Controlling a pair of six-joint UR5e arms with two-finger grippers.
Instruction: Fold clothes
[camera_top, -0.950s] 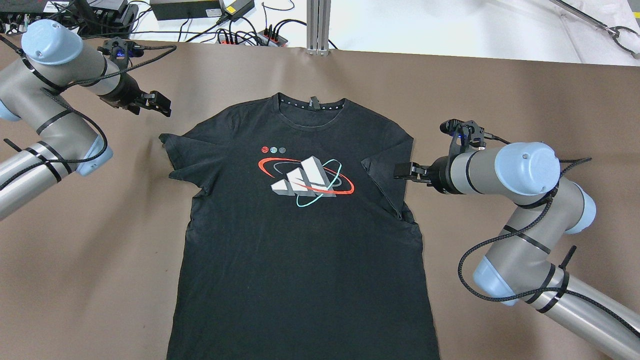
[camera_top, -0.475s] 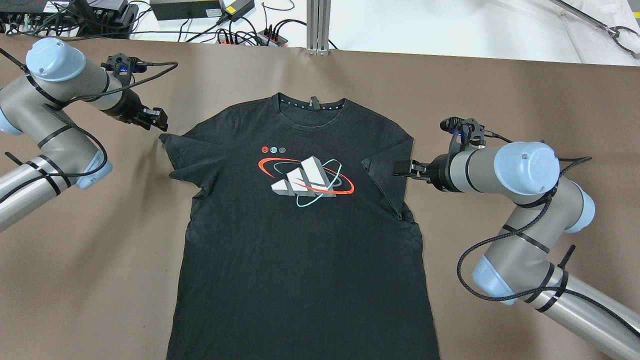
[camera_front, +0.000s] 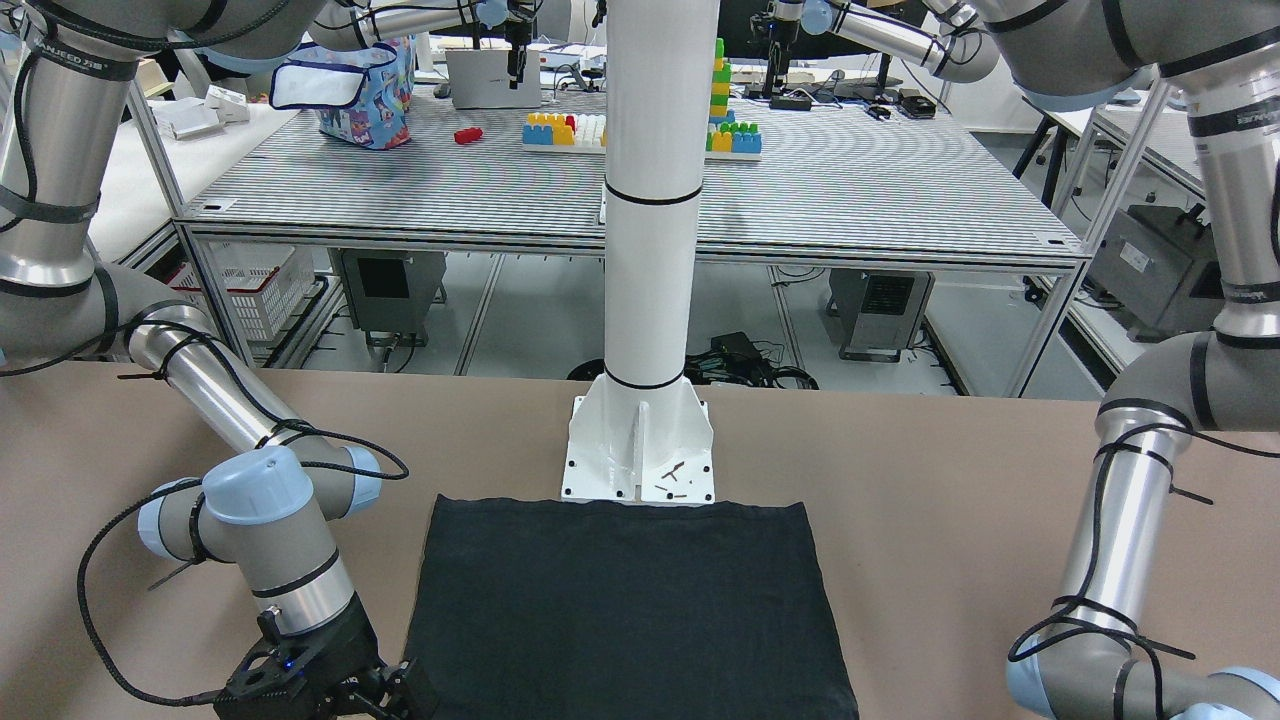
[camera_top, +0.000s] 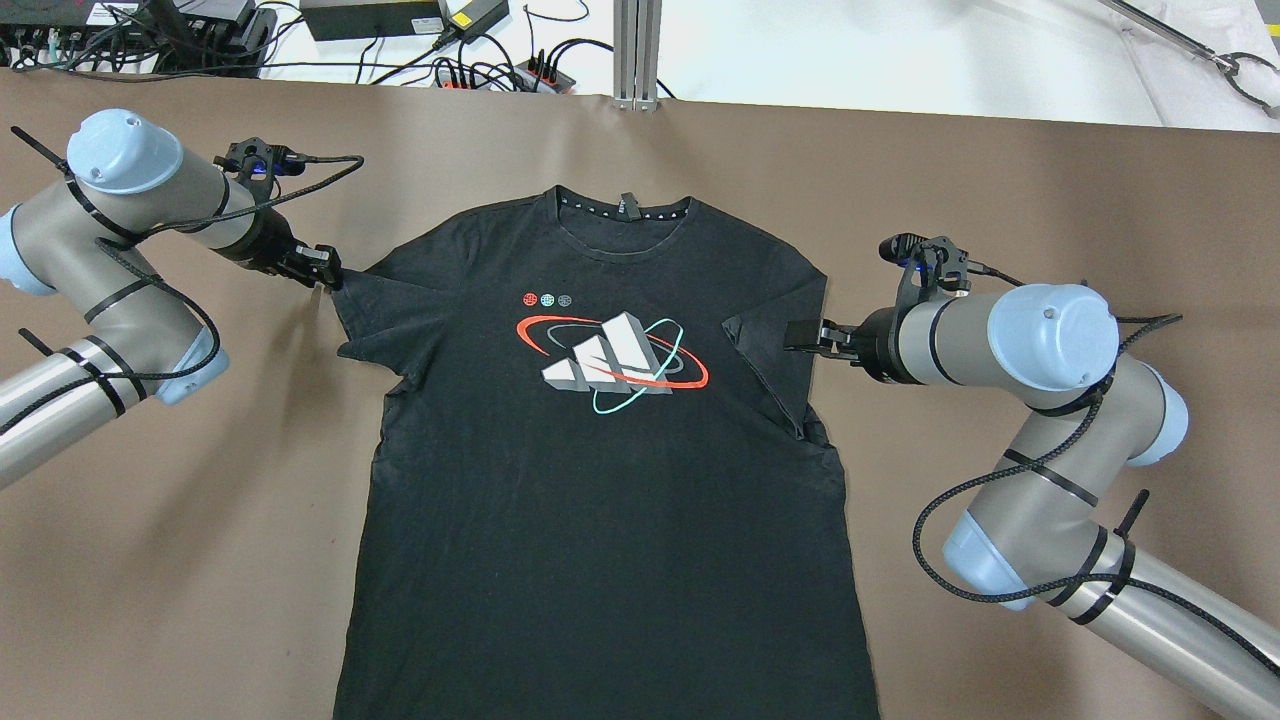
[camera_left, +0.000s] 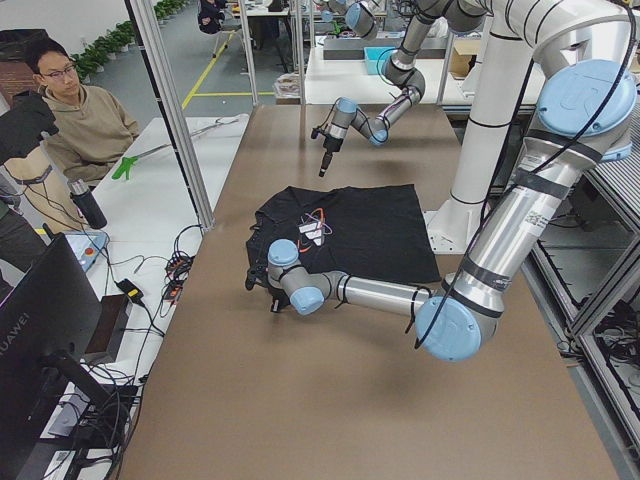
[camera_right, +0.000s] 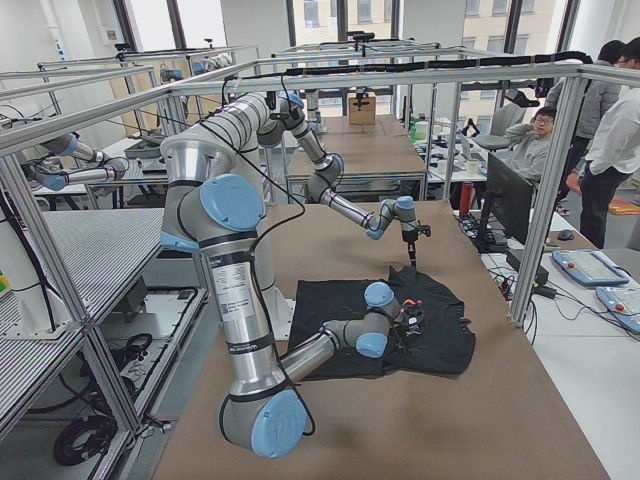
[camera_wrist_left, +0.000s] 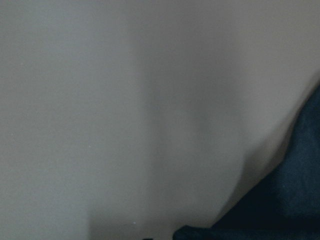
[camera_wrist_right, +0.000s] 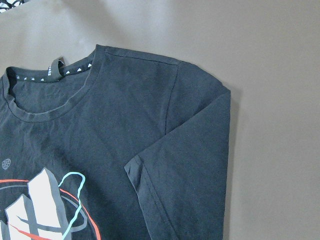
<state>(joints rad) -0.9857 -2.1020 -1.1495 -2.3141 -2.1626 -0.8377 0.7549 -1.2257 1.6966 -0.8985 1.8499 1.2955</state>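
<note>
So the black short-sleeved cotton T-shirt (camera_top: 600, 500) with the red, white and teal logo print is lying flat, print up, in the middle of the brown table (camera_top: 1000, 180), collar on the far side and hem near the robot. The left gripper (camera_top: 328, 272) is down right at the tip of the spread-out left sleeve (camera_top: 375, 310), but I honestly can't tell if it's got hold of it. The right gripper (camera_top: 795, 337) sits at the outer edge of the right sleeve (camera_top: 770, 350), which is tucked in over the body, and I can't tell if its fingers are open or closed.

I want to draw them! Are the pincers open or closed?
Left pincer: by the T-shirt, cannot tell.
Right pincer: cannot tell.
</note>
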